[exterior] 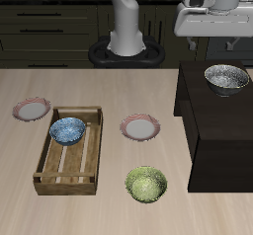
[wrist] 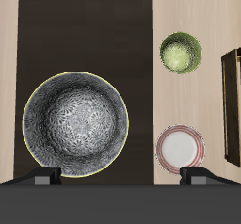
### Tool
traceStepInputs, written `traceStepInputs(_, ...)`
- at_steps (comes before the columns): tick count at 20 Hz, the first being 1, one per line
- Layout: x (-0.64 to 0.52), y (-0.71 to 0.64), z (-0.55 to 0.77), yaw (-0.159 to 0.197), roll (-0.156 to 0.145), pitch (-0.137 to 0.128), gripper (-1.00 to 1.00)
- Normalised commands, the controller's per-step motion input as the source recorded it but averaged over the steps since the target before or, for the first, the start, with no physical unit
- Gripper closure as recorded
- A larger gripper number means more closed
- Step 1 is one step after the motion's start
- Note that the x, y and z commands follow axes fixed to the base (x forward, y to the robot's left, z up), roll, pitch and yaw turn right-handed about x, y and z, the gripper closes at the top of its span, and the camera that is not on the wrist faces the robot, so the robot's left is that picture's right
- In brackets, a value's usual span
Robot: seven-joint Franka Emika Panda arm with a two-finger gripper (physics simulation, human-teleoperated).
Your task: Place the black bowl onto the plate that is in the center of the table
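Note:
The black bowl stands on top of the dark cabinet block and shows its pale speckled inside. In the wrist view the bowl lies directly below me on the cabinet. The pink-rimmed plate lies at the middle of the tan table, beside the cabinet; it also shows in the wrist view. My gripper hangs well above the bowl, open and empty. Its fingertips are spread narrower than the bowl.
A yellow-green bowl sits near the table's front edge, also in the wrist view. A wooden tray holds a blue patterned bowl. A second pink-rimmed plate lies beyond the tray.

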Motion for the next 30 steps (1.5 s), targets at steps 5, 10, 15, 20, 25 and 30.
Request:
traceStepInputs(5, 0.08, 0.0, -0.04, 0.009, 0.036, -0.019, -1.0)
traceStepInputs(10, 0.07, -0.05, -0.1, -0.022, -0.001, 0.008, -1.0)
traceStepInputs(15, -0.04, -0.04, -0.18, 0.021, 0.003, -0.001, -1.0)
traceStepInputs(20, -0.05, -0.03, -0.35, -0.001, 0.022, 0.031, -1.0)
traceStepInputs(25, 0.04, -0.04, -0.25, 0.015, -0.003, 0.012, -1.0)
traceStepInputs(30, -0.05, 0.05, -0.29, -0.006, 0.027, 0.032, -1.0)
